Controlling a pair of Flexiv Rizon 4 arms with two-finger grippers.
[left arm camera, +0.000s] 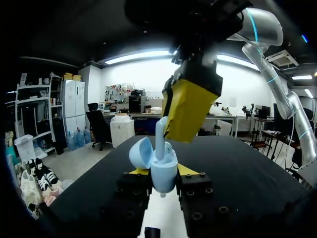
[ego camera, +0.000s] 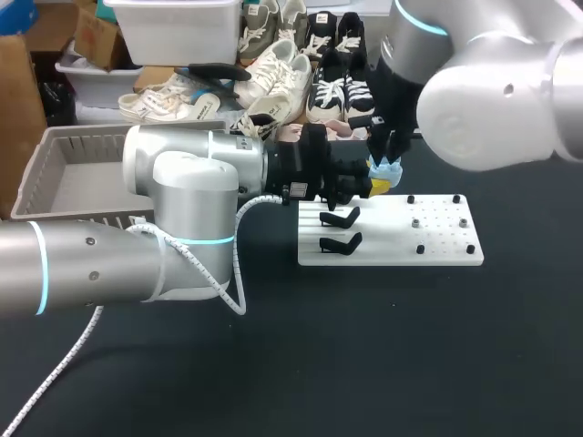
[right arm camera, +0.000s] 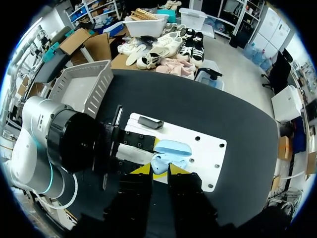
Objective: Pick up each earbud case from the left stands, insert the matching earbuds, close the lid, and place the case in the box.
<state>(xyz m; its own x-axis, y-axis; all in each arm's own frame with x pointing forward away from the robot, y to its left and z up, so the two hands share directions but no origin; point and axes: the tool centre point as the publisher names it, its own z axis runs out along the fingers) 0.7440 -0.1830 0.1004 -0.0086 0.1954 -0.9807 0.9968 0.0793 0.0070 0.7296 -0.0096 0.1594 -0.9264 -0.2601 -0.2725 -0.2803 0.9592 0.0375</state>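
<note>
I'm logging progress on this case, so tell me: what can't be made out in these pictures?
1. Sockets inside the earbud case: in the left wrist view, the case's own wall and the earbud hide them.
2. Case in the head view: mostly hidden between the left gripper and right gripper.
3. Right gripper's hold on the earbud: not settled in the head view.

Above the left gripper (left arm camera: pixel 162 172), the right gripper (right arm camera: pixel 161 169) pinching an earbud (left arm camera: pixel 161 133) blocked access to the open case (left arm camera: pixel 164 164) clamped there, two black stands (ego camera: pixel 339 218) crowded the board (ego camera: pixel 442 248) beside it, and bare table (left arm camera: pixel 242 163) ahead lay free.
</note>
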